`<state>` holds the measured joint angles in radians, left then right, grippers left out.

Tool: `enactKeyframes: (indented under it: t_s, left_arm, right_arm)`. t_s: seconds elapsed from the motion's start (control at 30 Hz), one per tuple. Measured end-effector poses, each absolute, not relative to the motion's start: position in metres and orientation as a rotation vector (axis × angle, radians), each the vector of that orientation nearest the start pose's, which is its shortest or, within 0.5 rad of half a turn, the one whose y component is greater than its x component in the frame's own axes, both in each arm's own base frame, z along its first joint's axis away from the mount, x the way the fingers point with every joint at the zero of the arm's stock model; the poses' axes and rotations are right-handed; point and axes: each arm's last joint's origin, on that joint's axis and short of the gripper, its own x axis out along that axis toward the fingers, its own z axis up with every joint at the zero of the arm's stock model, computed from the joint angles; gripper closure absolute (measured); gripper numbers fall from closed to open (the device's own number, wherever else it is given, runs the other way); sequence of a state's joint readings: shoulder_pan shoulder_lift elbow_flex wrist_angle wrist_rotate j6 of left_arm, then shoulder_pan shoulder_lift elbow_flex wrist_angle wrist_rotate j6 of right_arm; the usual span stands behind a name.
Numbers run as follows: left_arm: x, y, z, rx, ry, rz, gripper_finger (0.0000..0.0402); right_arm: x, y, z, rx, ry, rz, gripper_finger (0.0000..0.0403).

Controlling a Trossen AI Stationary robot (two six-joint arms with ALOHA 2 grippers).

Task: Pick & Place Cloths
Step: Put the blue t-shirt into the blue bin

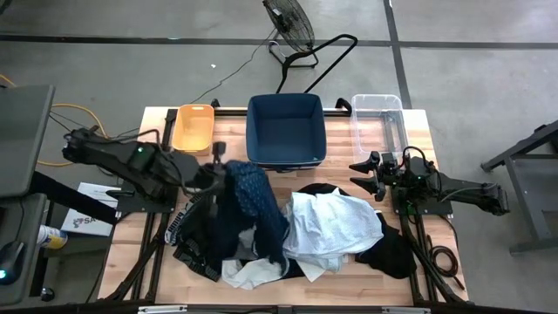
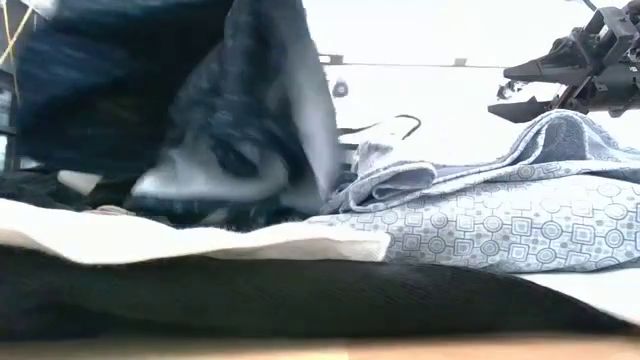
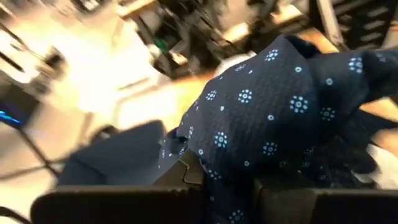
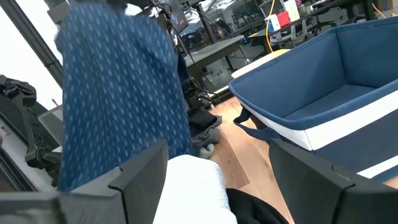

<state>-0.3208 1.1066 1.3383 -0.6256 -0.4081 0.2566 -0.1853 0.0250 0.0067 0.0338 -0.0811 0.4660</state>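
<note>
My left gripper (image 1: pixel 218 167) is raised over the table's left half, just in front of the navy bin (image 1: pixel 286 129), and is shut on a navy garment with small white flower dots (image 1: pixel 253 196). The garment drapes down onto the pile. That pile holds a pale blue patterned shirt (image 1: pixel 336 222), a white cloth (image 1: pixel 253 272) and black cloths (image 1: pixel 388 253), all lying on the table. My right gripper (image 1: pixel 360 174) hovers open at the pile's right far side, touching nothing. It points toward the navy bin (image 4: pixel 336 87). My left gripper holds the navy dotted garment by a bunched upper fold (image 3: pixel 242 155), pinched between its two fingers (image 3: pixel 186 174); how many layers cannot be told. The cloth bulges out past the fingers. It hangs below the gripper, and its lower end (image 1: pixel 266 240) lies on the pile.
Three bins stand in a row along the far edge: orange (image 1: pixel 193 126), navy, and clear plastic (image 1: pixel 377 118). The heap of cloths covers the table's middle and near part (image 2: pixel 500 230). Bare wood shows on the near left (image 1: pixel 139 262) and along the right edge (image 1: pixel 436 218).
</note>
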Motion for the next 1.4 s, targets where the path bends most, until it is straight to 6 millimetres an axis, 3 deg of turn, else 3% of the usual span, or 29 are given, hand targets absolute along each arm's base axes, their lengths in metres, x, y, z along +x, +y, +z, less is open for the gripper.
enactKeyframes:
  t_s: [0.37,0.67,1.07,1.4]
  left_arm:
    - [0.21,-0.049,0.48,0.66,0.159,0.305,0.0366]
    - [0.235,-0.01,0.491,0.749,0.124,0.563,0.0366]
    - [0.269,0.047,0.488,0.704,0.088,0.855,0.0366]
    - [0.315,0.094,0.453,0.706,0.169,0.962,0.0366]
  right_arm:
    - [0.097,-0.016,0.167,0.463,-0.04,-0.099,0.013]
    - [0.098,-0.016,0.167,0.464,-0.039,-0.099,0.013]
    - [0.098,-0.016,0.167,0.463,-0.04,-0.099,0.013]
    - [0.098,-0.016,0.167,0.464,-0.039,-0.099,0.013]
